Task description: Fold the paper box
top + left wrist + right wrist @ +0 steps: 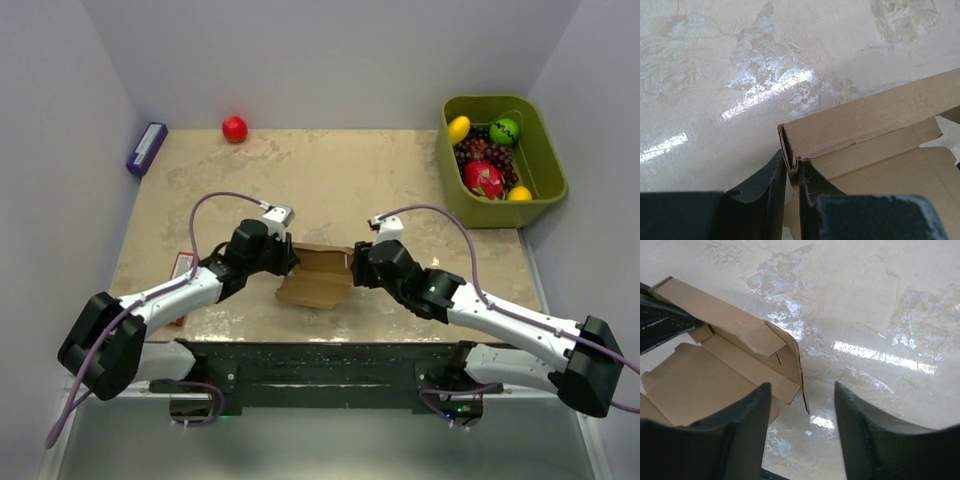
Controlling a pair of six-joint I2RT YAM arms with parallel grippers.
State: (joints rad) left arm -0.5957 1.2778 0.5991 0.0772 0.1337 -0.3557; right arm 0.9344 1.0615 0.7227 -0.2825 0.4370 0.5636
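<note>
The left pincer [791, 164] pinches the paper box [875, 116] wall.

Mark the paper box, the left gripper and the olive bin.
paper box [315, 278]: top view, on its flat brown middle panel.
left gripper [792, 164]: left wrist view, between the fingertips pinching the box's wall corner.
olive bin [497, 214]: top view, on its near wall.
</note>
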